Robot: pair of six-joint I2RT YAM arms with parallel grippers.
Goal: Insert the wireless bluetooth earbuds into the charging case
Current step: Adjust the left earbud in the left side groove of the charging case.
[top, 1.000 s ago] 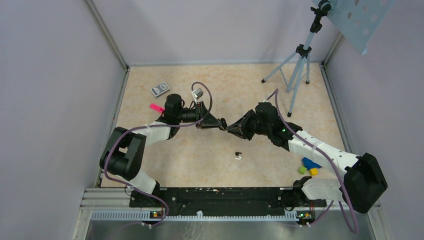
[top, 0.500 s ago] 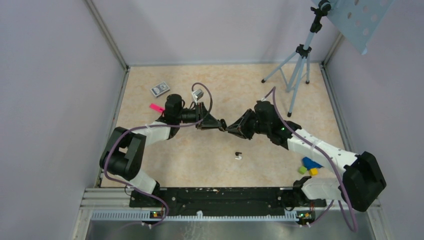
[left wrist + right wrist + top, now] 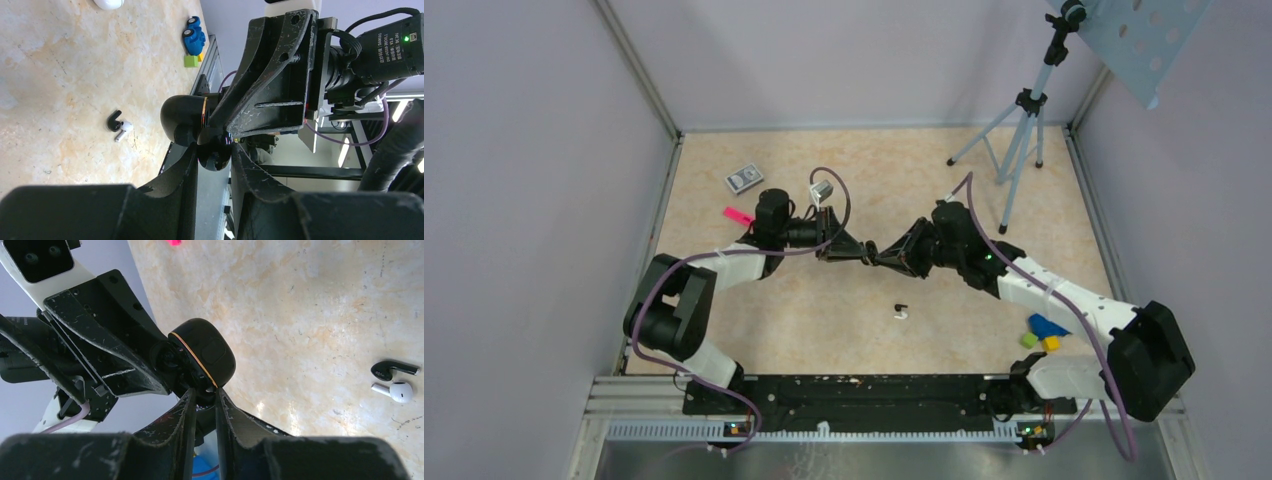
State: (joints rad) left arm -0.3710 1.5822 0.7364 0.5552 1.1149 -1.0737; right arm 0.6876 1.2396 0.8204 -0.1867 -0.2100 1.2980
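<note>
Marbled tabletop [image 3: 824, 330] holds the loose earbuds [image 3: 901, 311] at lower centre, while left hand [image 3: 862, 250] and right hand [image 3: 880, 256] both pinch the case [image 3: 205, 357] aloft, probably to open it.

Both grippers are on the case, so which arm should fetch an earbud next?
Probably the right. The left gripper and right gripper are both shut on the case in mid-air, but the earbuds lie on the table slightly toward the right arm's side; the left could hold the case alone.
</note>
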